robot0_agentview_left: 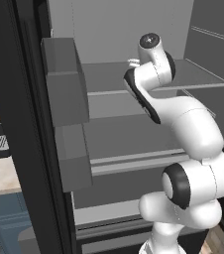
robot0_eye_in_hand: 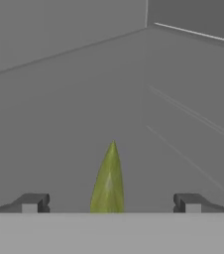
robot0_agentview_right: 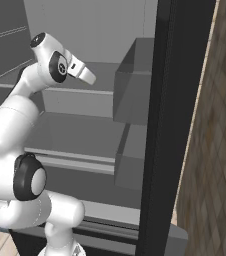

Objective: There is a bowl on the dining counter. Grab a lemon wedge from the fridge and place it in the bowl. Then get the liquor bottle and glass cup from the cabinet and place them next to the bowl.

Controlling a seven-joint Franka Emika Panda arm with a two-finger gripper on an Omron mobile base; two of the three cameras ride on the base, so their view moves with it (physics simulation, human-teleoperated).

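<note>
Lemon wedge (robot0_eye_in_hand: 108, 183) sits between the wide-open tool (robot0_eye_in_hand: 111, 202) fingertips.

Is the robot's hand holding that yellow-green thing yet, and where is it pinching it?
No, nothing is held. The gripper is open, and the lemon wedge sits between its fingertips, apart from both.
</note>
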